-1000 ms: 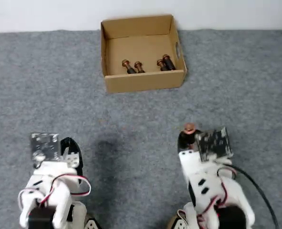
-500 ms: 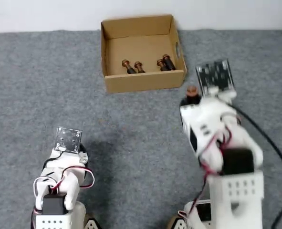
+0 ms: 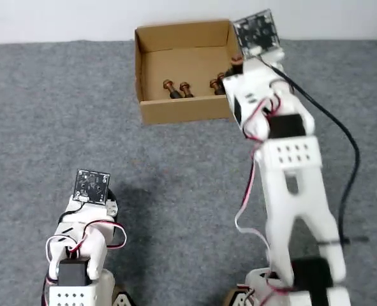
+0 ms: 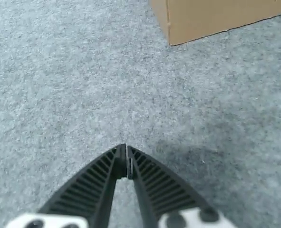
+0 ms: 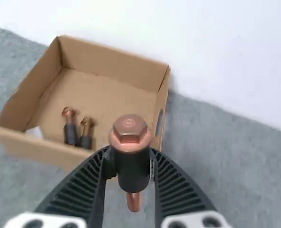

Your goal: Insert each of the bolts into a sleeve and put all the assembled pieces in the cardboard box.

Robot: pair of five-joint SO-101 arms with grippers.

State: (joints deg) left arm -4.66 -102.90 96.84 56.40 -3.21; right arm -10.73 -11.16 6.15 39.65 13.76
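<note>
Work surface: grey felt-like carpet (image 3: 175,159), short nap, uniform in tone, running back to the far edge. Behind it: plain white wall (image 3: 60,19), unmarked. Lighting even and diffuse; one soft shadow (image 3: 143,194) lies on the carpet.

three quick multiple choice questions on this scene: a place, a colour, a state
1. Where do the loose assembled pieces lie? A on a plate; B inside the cardboard box; C on a shelf.
2. What colour is the head of the bolt in the right gripper? A blue; B green; C copper.
3. How is the left gripper? A shut and empty; B wide open; C shut on a sleeve.
Answers: 1 B, they rest on the box floor; 2 C, the hexagonal head shows copper; 3 A, its tips meet over bare carpet.
</note>
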